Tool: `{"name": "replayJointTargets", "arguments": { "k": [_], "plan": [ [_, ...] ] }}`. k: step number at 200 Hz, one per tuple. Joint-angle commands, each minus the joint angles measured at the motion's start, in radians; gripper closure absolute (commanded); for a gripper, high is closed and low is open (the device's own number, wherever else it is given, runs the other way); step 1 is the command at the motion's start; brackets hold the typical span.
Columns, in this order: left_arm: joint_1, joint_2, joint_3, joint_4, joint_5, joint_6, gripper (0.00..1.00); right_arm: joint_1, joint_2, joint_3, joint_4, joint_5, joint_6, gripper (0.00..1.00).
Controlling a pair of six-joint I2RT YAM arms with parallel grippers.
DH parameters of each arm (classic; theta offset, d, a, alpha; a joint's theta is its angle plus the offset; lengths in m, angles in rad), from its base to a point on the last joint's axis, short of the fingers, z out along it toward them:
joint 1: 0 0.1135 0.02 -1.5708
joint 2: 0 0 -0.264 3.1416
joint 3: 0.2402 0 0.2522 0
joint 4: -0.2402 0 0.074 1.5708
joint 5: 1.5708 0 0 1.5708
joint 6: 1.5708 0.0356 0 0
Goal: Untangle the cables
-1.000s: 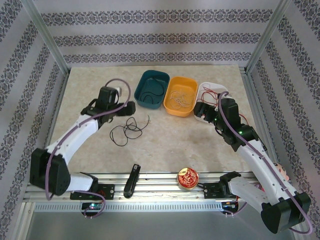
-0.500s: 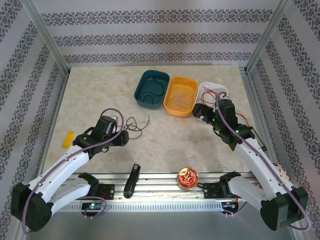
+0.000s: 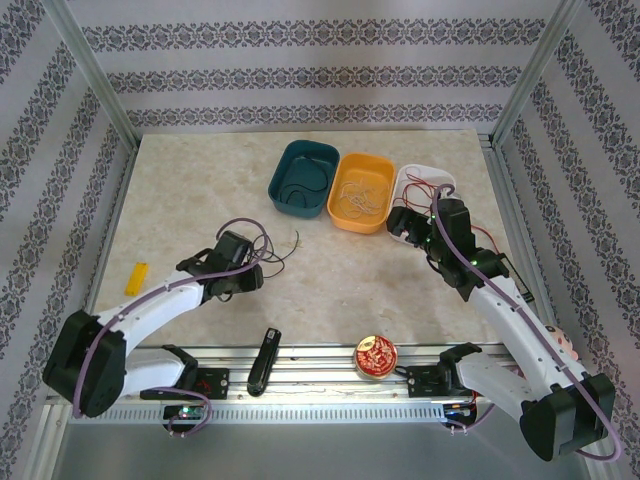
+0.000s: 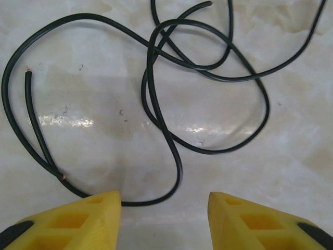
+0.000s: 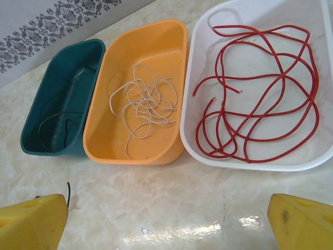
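A black cable [image 4: 180, 169] lies in loose crossing loops on the marble table [image 3: 180, 190], also seen at the left arm's tip in the top view [image 3: 276, 247]. My left gripper [image 4: 165, 219] hovers low over its near loop, jaws apart; the strand runs just beyond the left finger [image 4: 78, 219] and is not clamped. The left gripper [image 3: 246, 281] is at centre-left. My right gripper [image 5: 166, 224] stands wide open and empty in front of the bins, also [image 3: 405, 228]. A red cable [image 5: 260, 104] lies in the white bin [image 5: 250, 164], a white cable [image 5: 145, 104] in the orange bin [image 5: 130, 156].
A teal bin [image 5: 47, 148] at the left of the row holds a thin dark wire [image 5: 57, 122]. A black pen-like tool [image 3: 264, 360] and a red round tin [image 3: 375, 356] sit on the front rail. A small yellow piece [image 3: 137, 277] lies at the left.
The left arm came back from near the teal bin and lowered over the black cable, its jaws narrowing. The right arm shifted only slightly.
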Motion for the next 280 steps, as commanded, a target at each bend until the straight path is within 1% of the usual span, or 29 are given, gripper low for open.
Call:
{"name": "replayJointTargets", "arguments": {
  "k": [1,6,15,99,104,131,140,158,204,237,259,280],
  "plan": [
    [-0.010,0.033,0.038,0.061,-0.052,-0.009,0.59,-0.008,0.000,-0.004,0.008,0.018,0.007,0.02],
    [-0.010,0.040,0.041,0.066,-0.056,-0.010,0.61,-0.007,0.002,-0.002,0.008,0.018,0.007,0.02],
    [-0.010,0.053,0.043,0.074,-0.062,-0.009,0.62,-0.007,0.006,0.000,0.009,0.015,0.008,0.02],
    [-0.009,0.165,0.079,0.121,-0.068,0.016,0.63,-0.007,0.053,0.015,0.031,-0.010,0.010,0.02],
    [-0.009,0.170,0.081,0.122,-0.070,0.018,0.65,-0.007,0.054,0.016,0.029,-0.009,0.010,0.02],
    [-0.007,0.173,0.098,0.095,-0.082,0.030,0.90,-0.008,0.057,0.018,0.026,-0.002,0.010,0.02],
    [-0.007,0.162,0.106,0.082,-0.086,0.035,0.95,-0.008,0.057,0.019,0.024,-0.002,0.009,0.02],
    [-0.008,0.122,0.126,0.049,-0.097,0.048,0.98,-0.008,0.061,0.021,0.025,-0.003,0.008,0.02],
    [-0.008,-0.034,0.178,-0.038,-0.144,0.085,0.99,-0.008,0.066,0.020,0.029,-0.011,0.010,0.02],
    [-0.007,-0.141,0.212,-0.060,-0.170,0.128,0.99,-0.007,0.062,0.016,0.032,-0.011,0.011,0.02],
    [-0.008,-0.194,0.244,-0.057,-0.152,0.162,0.99,-0.007,0.055,0.008,0.033,-0.007,0.013,0.02],
    [-0.008,-0.231,0.289,-0.055,-0.109,0.187,0.99,-0.009,0.047,0.004,0.028,-0.005,0.012,0.02]
  ]
}}
